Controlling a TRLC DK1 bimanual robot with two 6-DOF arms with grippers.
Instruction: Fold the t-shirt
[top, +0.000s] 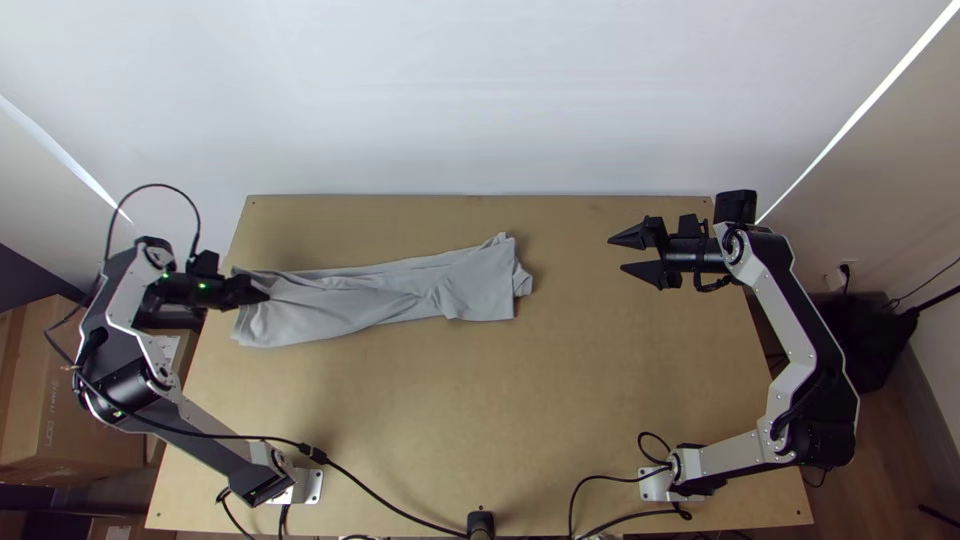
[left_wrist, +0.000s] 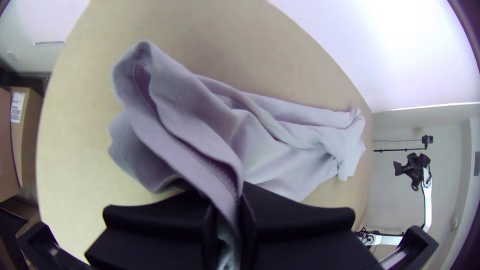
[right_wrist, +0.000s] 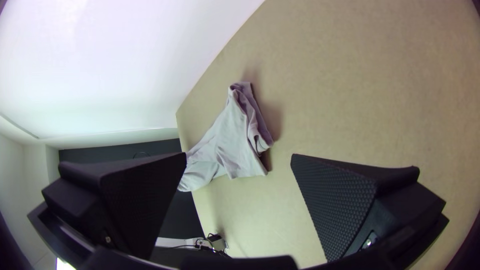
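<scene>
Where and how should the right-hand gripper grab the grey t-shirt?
Probably at the loose end, coming in from the right of the top view. The t-shirt lies as a long, narrow strip, and the left gripper is already closed on the other end. The loose end's layered edge faces the open right gripper, so its fingers could likely pinch the layers together.

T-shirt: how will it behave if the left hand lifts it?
The t-shirt is likely floppy: it creases and bends sharply where the left hand pinches one end. Probably light for its size, since the layered edges look thin. Lifted from that end alone, the long strip would likely sag, and its loose layers at the other end could spread.
</scene>
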